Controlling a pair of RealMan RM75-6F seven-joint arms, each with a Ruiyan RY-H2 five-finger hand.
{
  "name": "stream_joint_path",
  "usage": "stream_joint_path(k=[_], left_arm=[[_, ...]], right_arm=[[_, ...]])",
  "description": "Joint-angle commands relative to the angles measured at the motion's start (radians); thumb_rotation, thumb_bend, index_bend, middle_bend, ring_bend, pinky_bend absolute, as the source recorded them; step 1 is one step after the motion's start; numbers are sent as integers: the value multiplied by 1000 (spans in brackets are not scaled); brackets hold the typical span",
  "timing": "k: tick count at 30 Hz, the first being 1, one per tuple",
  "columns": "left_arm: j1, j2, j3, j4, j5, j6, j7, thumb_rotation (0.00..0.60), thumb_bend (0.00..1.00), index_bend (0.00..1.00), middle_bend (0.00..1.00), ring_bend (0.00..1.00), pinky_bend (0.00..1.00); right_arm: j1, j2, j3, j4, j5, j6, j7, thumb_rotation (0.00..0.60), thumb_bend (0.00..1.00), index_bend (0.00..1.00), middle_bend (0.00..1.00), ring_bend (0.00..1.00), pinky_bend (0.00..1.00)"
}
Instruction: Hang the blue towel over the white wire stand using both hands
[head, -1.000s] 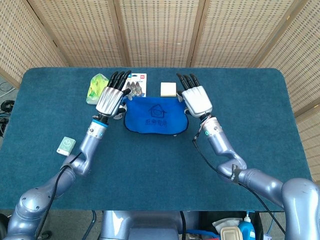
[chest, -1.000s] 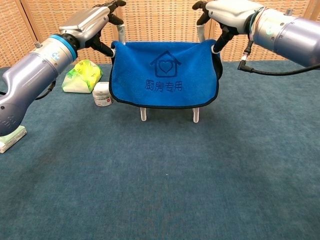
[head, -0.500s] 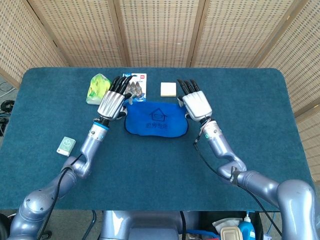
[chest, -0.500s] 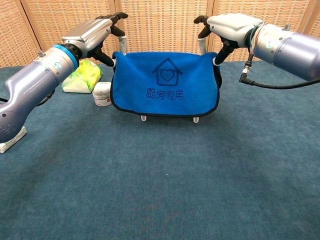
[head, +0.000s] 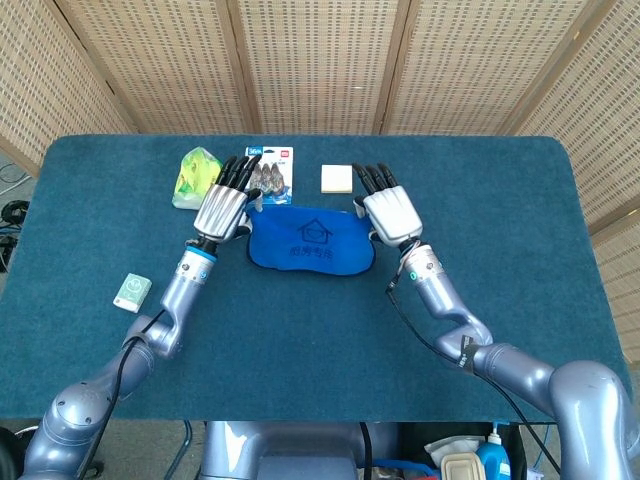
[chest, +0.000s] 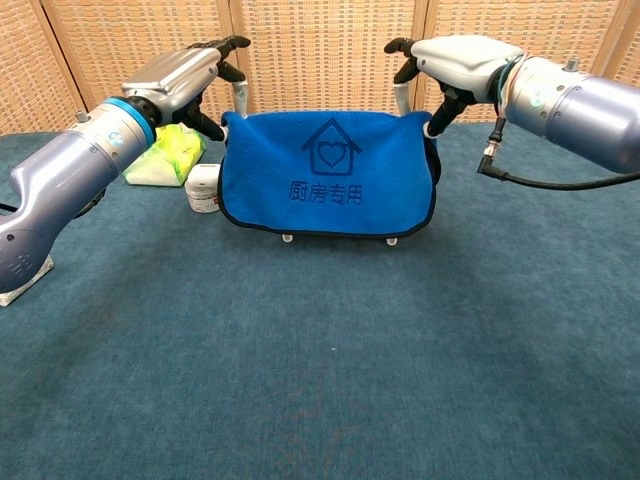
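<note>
The blue towel (chest: 330, 170), printed with a house and heart, drapes over the white wire stand. Only the stand's feet (chest: 287, 238) show. Seen from the head camera, the towel (head: 312, 240) lies mid-table between both hands. My left hand (chest: 180, 75) sits at the towel's upper left corner and pinches it under the thumb, with the other fingers stretched out. My right hand (chest: 465, 55) pinches the upper right corner in the same way. From above, the left hand (head: 224, 205) and right hand (head: 392, 212) flank the towel.
Behind the left hand lie a yellow-green packet (chest: 165, 155) and a small white jar (chest: 204, 188). A carded pack (head: 272, 172) and a white pad (head: 337, 178) sit behind the towel. A small green-and-white box (head: 132, 291) rests at the left of the blue table (head: 320, 340).
Both hands have come down and slightly forward with the towel. It now hangs lower and covers the stand's legs down to the feet.
</note>
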Motion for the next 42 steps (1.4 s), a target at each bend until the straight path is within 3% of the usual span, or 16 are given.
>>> stream_joint_path(k=[1,9,10,12,14,15,16,20,27,29,34,39,42], left_arm=[[0,-2,-1,6,-2,-1,-5,600,518,790,0,0,0],[3,-7,4,17,-2,-5,-12,600,518,787,0,0,0],[3,-7,5,18,-2,-6,-13,600,518,786,0,0,0],[4,-8,6,20,-1,-7,-14,600,520,774,0,0,0],[5,-8,8,24,0,-5,-13,600,520,735,0,0,0],[5,-9,9,26,0,-4,-14,600,520,705,0,0,0],[6,-9,10,29,0,-4,-12,600,519,687,0,0,0],[7,-10,12,35,0,-6,-12,600,519,581,0,0,0],[17,-7,16,41,-3,-17,-1,600,508,91,0,0,0],[20,-3,14,39,-8,-26,5,600,489,19,0,0,0],[30,13,19,28,-8,-34,20,600,370,0,0,0,0],[40,36,31,7,-1,-41,27,600,100,0,0,0,0],[47,54,34,-18,0,-46,24,600,51,0,0,0,0]], right_arm=[[0,-1,2,0,-1,1,1,600,470,570,16,0,0],[-4,-3,2,-4,-5,2,2,600,458,545,16,0,0],[-5,-3,2,-4,-5,2,3,600,444,493,15,0,0],[-5,-2,2,-7,-5,-1,6,600,337,293,11,0,0],[-6,0,9,-18,0,-4,22,600,97,49,2,0,0],[-7,1,13,-22,2,-4,26,600,41,14,0,0,0],[-7,2,15,-24,2,-2,27,600,2,0,0,0,0],[-7,0,17,-25,-1,7,22,600,0,0,0,0,0],[-16,10,16,-47,-2,17,8,600,0,0,0,0,0],[-20,17,16,-57,-1,22,-2,600,0,0,0,0,0],[-35,40,13,-90,2,35,-26,600,0,0,0,0,0],[-49,57,8,-115,8,41,-48,600,0,0,0,0,0],[-60,65,5,-131,14,48,-63,600,0,0,0,0,0]])
